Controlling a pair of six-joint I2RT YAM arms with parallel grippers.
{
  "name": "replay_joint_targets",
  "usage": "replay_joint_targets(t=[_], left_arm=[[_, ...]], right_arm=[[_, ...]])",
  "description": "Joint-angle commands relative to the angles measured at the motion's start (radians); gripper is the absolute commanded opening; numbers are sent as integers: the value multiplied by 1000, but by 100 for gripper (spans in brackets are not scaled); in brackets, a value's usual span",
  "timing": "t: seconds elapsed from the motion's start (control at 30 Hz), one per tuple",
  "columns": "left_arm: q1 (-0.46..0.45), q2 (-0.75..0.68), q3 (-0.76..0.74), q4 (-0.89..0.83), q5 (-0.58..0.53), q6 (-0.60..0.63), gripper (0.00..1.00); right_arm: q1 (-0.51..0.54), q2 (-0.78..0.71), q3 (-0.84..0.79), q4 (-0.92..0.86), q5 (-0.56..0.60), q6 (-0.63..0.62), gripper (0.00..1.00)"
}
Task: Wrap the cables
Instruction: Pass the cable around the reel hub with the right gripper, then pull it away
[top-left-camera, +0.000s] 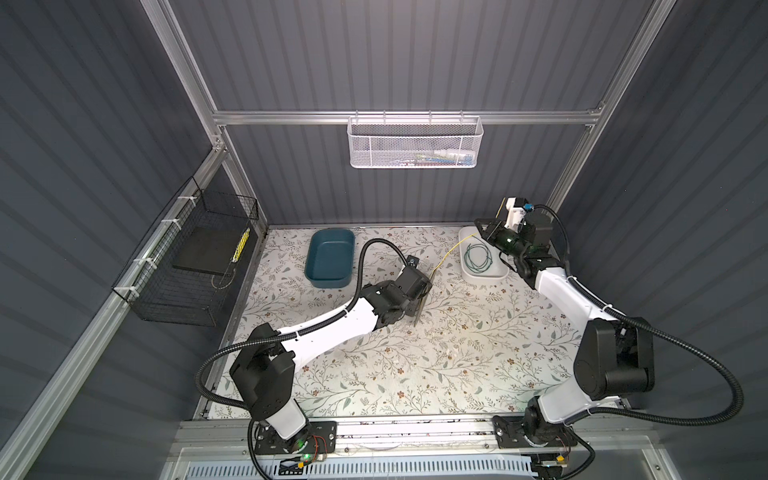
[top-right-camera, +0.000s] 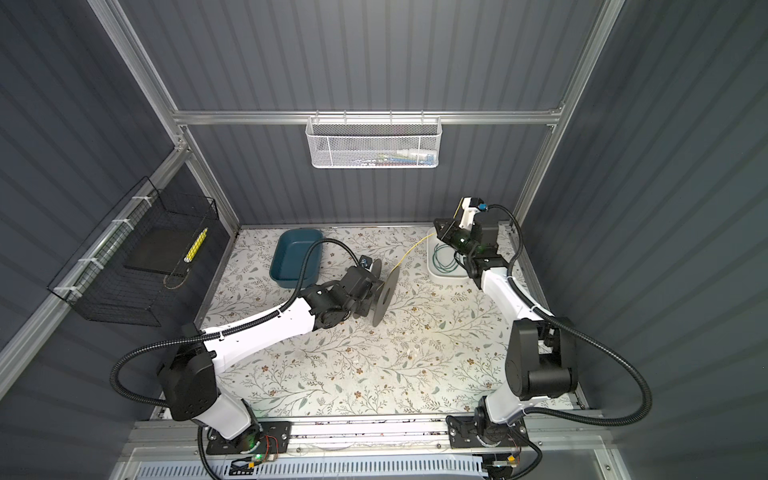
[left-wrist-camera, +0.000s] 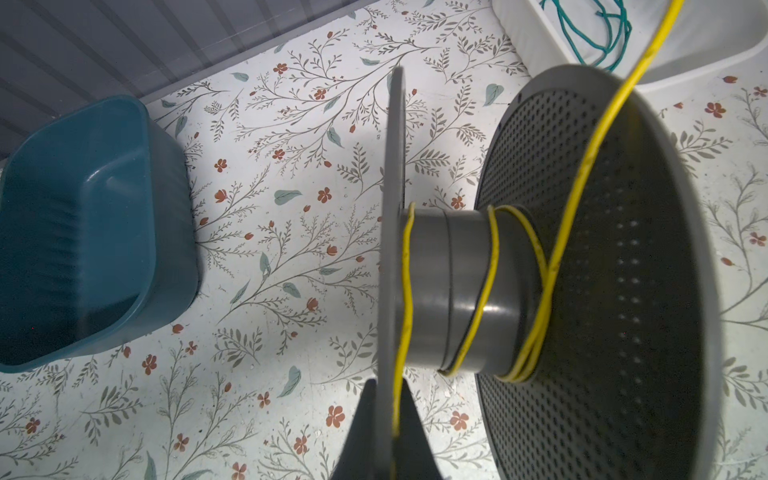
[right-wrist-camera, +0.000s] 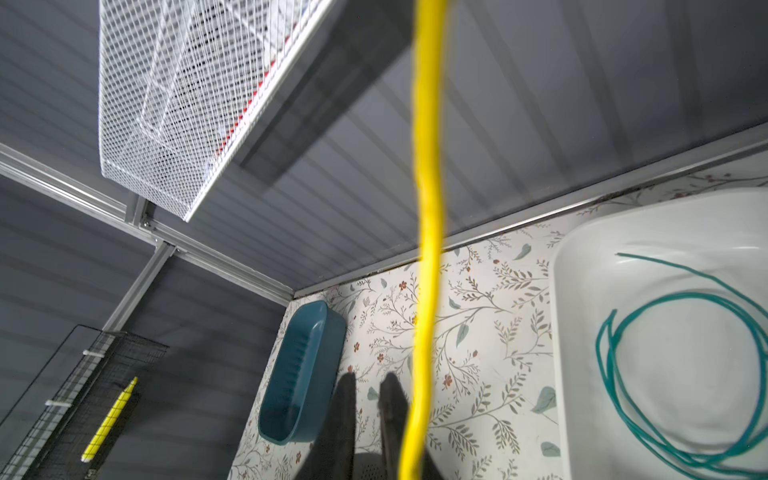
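A grey spool (left-wrist-camera: 457, 291) is being gripped by the left gripper (left-wrist-camera: 384, 395), its jaws being pressed shut onto the thin edge of the nearer flange. The spool is being held on its side, flanges upright, just toward 12 o'clock from the middle of the tabletop (top-left-camera: 415, 353). Whether the lower rims are touching the surface cannot be told.

The yellow cable (right-wrist-camera: 428, 249) is being shown wound in a few loose turns round the hub. It then crosses the rim of the perforated far flange and rises toward 1 o'clock to the right gripper (right-wrist-camera: 369, 380). That gripper is being held above the 11 o'clock part of the white tray (right-wrist-camera: 590, 270) rim. Its jaws are being drawn almost together, with only a slit between them. The cable is lying along one finger, and whether it is being pinched cannot be told.

The green cable (right-wrist-camera: 681, 294) is lying coiled inside the tray, at 1 o'clock on the tabletop, close against the back edge. A teal bin (top-left-camera: 330, 259) is standing at 11 o'clock, near the left arm. Open floral surface is lying between the two arms, from 4 round to 7 o'clock.
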Motion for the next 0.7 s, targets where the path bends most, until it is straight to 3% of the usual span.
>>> replay_joint_targets(t=[0.0,0.13,0.5,0.67], left_arm=[[-2,32,-31,-167,21,18,0],[-2,35,-30,-168,21,19,0],[-2,-17,-67,-200,13,47,0],[-11,-73,-122,-214,64,35,0]], right_arm=[[-7,4,36,51,0,14,5],[-10,-10,23,59,11,9,0],[-39,-11,143,-14,3,-66,0],[-46,15,221,-28,-37,-66,0]])
